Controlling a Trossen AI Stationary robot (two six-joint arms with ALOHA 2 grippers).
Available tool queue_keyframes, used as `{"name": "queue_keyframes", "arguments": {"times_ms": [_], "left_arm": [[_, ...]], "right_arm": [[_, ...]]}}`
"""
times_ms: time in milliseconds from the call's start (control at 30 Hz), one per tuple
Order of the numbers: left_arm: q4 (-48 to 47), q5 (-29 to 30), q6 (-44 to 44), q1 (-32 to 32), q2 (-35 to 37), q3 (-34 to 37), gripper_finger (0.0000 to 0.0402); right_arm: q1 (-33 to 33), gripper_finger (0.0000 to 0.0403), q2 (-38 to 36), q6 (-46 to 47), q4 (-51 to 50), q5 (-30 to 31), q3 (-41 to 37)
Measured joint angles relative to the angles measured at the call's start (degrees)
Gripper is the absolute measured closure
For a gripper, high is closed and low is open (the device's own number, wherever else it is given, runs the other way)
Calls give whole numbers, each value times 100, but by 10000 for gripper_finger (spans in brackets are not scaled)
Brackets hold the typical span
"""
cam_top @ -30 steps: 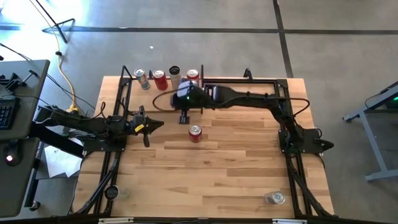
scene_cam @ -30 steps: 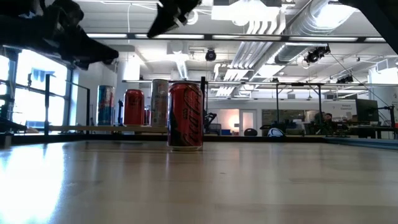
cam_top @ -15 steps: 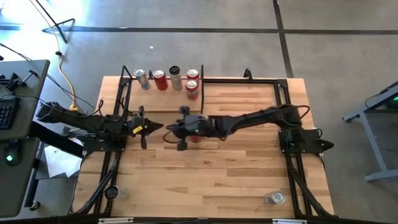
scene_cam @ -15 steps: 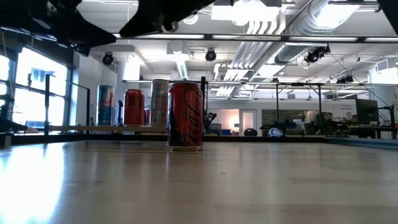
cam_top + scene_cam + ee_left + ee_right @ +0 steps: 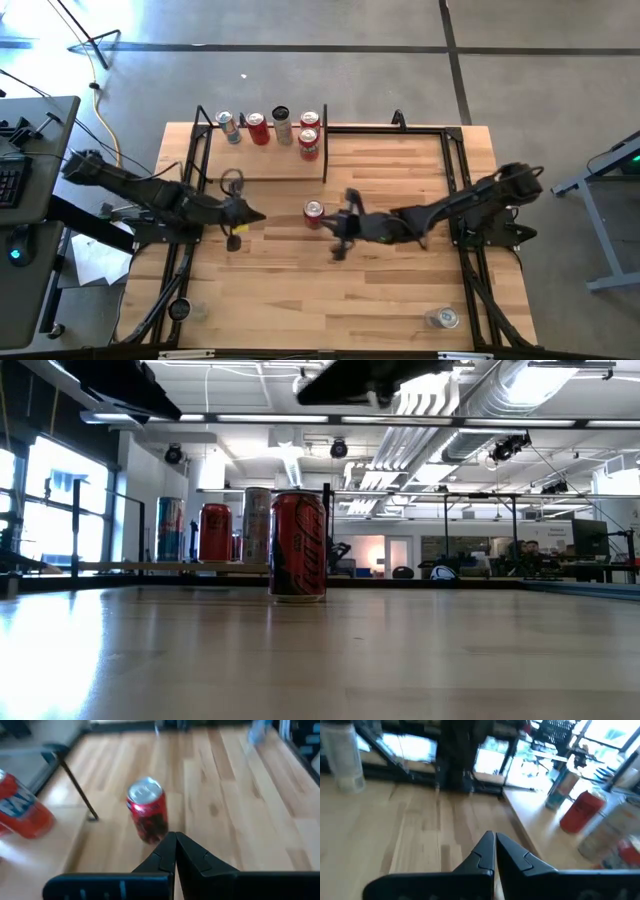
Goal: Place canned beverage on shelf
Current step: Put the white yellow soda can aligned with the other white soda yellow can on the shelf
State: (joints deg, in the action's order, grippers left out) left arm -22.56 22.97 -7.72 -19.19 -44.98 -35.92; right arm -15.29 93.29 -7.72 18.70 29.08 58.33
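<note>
1. High view: the right pincer (image 5: 338, 243), closed and empty, has swung back from the shelf (image 5: 262, 158) to just right of the red can (image 5: 314, 213) standing on the table (image 5: 400, 290).
2. Left wrist view: the left pincer (image 5: 175, 838), closed and empty, points at that can (image 5: 148, 815).

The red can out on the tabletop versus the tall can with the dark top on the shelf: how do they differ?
The red can stands alone on the bare tabletop, between the two shut grippers; the tall can stands in a row with other cans on the shelf. In the low view the red can is red and the tall can pale silver. Both are upright, and neither is held.
</note>
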Motion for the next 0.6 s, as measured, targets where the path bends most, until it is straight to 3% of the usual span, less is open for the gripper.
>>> {"name": "queue_keyframes", "arguments": {"times_ms": [267,400,600], "left_arm": [[-1734,-100,-986,-965,-1239,-1284,401],[-2453,-278,-1602,-1530,-1728,-1910,401],[-3612,-439,-2777,-2461,-2491,-2872,401]], "right_arm": [[-761,403,-489,475,840,999,-1188],[-1025,403,-487,425,1386,1432,-1366],[-1269,403,-485,384,1636,1594,-1426]]}}
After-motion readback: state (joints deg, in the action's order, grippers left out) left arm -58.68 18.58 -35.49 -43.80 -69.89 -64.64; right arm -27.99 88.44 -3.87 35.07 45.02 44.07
